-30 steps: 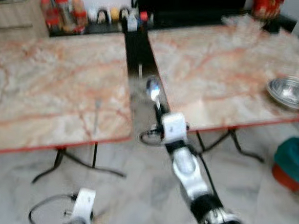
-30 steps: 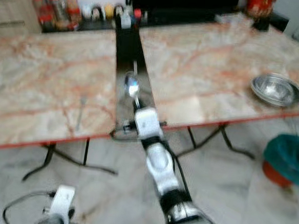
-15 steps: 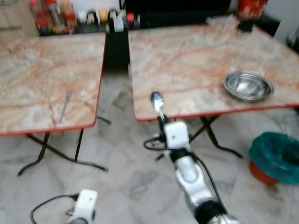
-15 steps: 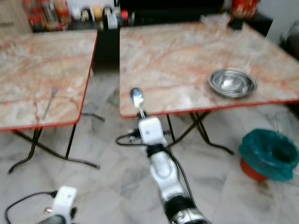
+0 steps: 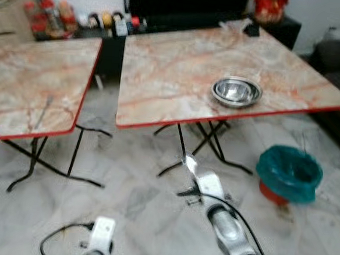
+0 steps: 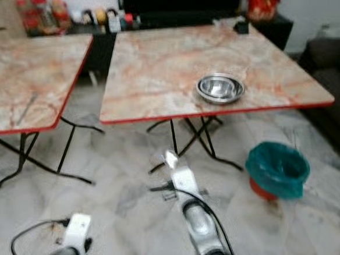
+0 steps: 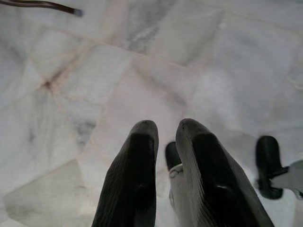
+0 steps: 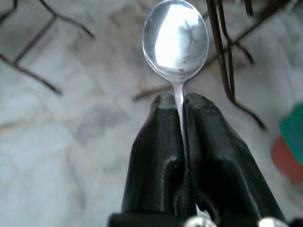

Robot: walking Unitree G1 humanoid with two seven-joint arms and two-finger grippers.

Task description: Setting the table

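The whole scene has slid leftward across the last second, which reads as the robot turning and stepping back rather than anything on the tables moving: a second ago the spoon [image 8: 175, 41] hung over the gap between the two tabletops, and now it sits lower, over the marble floor [image 5: 135, 201] in front of the right tabletop [image 5: 180, 64]. The right gripper [image 8: 178, 101] is clamped on the spoon's handle, bowl pointing forward. The steel bowl [image 5: 236, 91] now lies almost straight ahead near that tabletop's front edge, so the spoon probably belongs beside it, and the robot seems to be lining up for that approach. A fork [image 5: 43, 104] lies on the left tabletop [image 5: 21, 88]. The left gripper [image 7: 166, 135] hangs idle high above the floor, fingers nearly together and holding nothing. A teal bin [image 5: 289, 171] stands on the floor to the right.
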